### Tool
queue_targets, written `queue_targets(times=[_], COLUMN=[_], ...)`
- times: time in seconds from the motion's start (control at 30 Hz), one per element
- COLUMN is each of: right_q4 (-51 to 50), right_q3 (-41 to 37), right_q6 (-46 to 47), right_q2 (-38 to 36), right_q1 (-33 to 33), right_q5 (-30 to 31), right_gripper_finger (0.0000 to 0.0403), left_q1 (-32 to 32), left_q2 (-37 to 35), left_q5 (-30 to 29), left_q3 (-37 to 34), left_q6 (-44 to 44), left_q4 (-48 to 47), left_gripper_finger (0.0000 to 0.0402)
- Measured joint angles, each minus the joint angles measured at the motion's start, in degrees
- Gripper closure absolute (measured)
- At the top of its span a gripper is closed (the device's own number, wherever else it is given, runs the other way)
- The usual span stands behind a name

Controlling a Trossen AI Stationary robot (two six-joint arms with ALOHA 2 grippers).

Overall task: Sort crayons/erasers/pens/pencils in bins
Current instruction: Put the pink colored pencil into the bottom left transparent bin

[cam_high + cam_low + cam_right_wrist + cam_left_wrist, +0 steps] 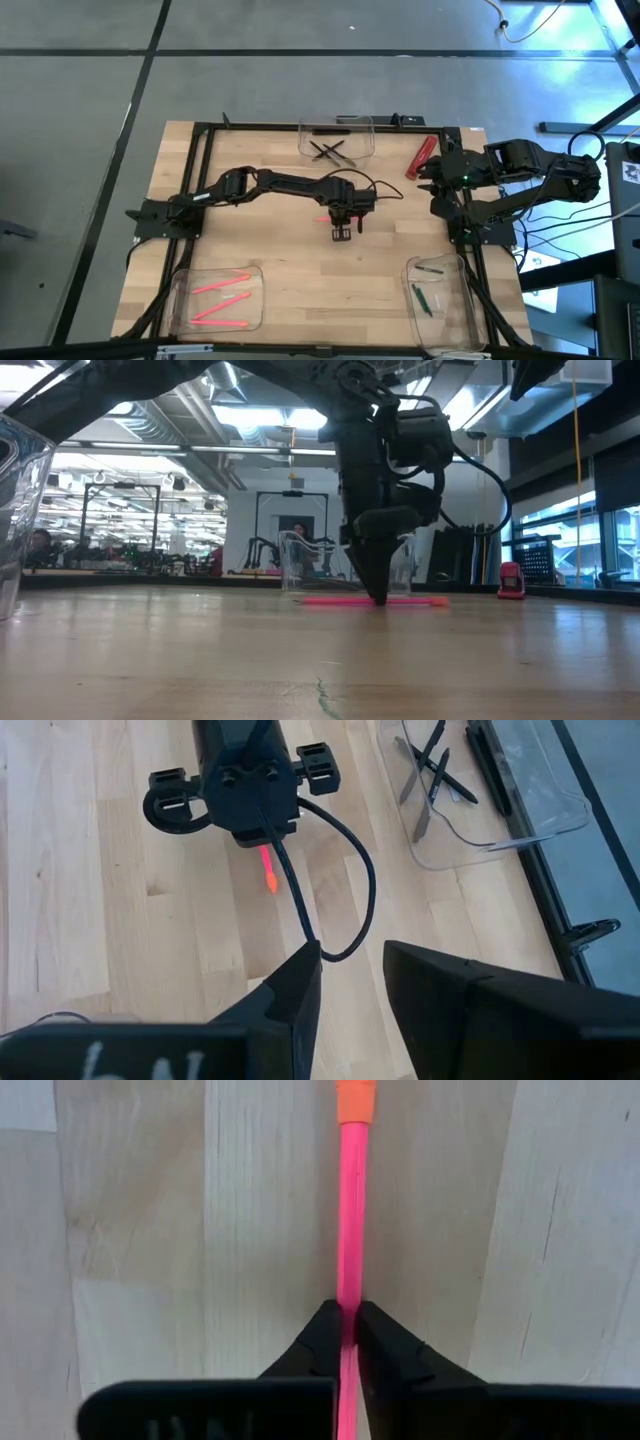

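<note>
Pale wooden planks made up the table top [300, 265], framed by a black rail, with a workshop room visible beyond it in the low view. At the table's middle the left gripper [348, 1330] stood straight down over a long bright pink stick with an orange tip [349, 1210], its two dark fingers [385, 1355] pressed together on the stick's shaft, one on each side. The stick lay flat on the wood, its long axis running left to right across the table, so the fingers crossed it squarely. The clear plastic tub holding the other pink sticks [222, 297] sat at the near left corner, on the left arm's own side, well apart from the grasp; I judged that the lift would then have to carry the stick toward the near left. The far clear tub with black sticks [335, 138] and the near right clear tub with dark green sticks [437, 295] were not its match. The right gripper [350, 975] waited at the far right edge, fingers apart and empty, looking toward the left arm.
</note>
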Motion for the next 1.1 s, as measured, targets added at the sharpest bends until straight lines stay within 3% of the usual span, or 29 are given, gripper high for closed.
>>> queue_targets(times=[0.47, 1.1], right_q4=[0.03, 0.33], right_q3=[0.0, 0.0], right_q6=[0.03, -0.09], right_q2=[0.0, -0.02], right_q1=[0.0, -0.02], right_q5=[0.0, 0.01], right_gripper_finger=[0.0289, 0.0289], left_q1=[-0.44, -0.63], left_q2=[-0.51, -4.37], left_q5=[-0.41, -0.05], left_q3=[0.02, 0.11], left_q6=[0.0, -0.73], left_q4=[-0.92, -13.18], left_gripper_finger=[0.04, 0.0401])
